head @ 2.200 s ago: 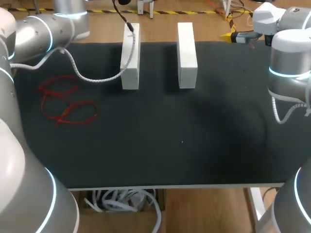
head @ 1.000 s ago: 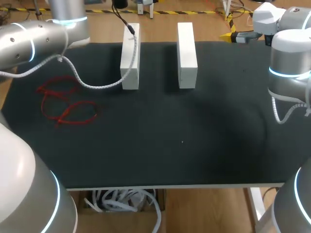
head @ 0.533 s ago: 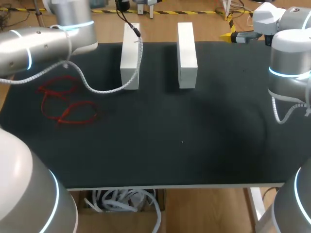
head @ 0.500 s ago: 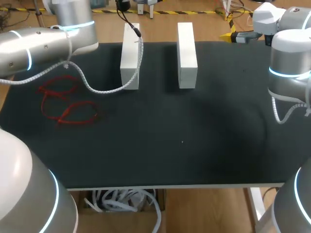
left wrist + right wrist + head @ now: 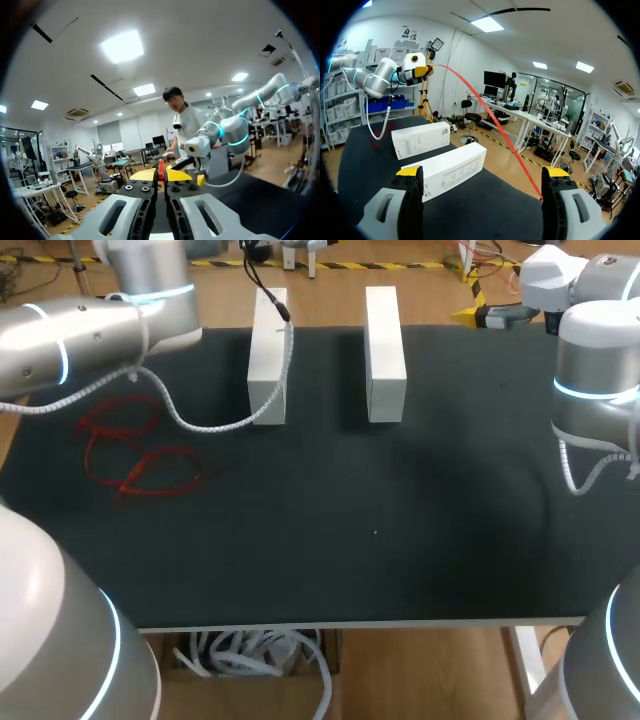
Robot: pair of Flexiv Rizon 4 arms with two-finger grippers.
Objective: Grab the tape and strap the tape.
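Red tape [image 5: 485,112] runs in an arc through the air from the left gripper [image 5: 161,175], whose fingers are pressed together on its end, to a spot right by one finger of the right gripper [image 5: 482,172]. The right gripper is spread wide; whether the tape touches it I cannot tell. Two white boxes [image 5: 384,340] stand by the counter's [image 5: 400,540] far edge, and red loops [image 5: 140,455] lie near its left edge.
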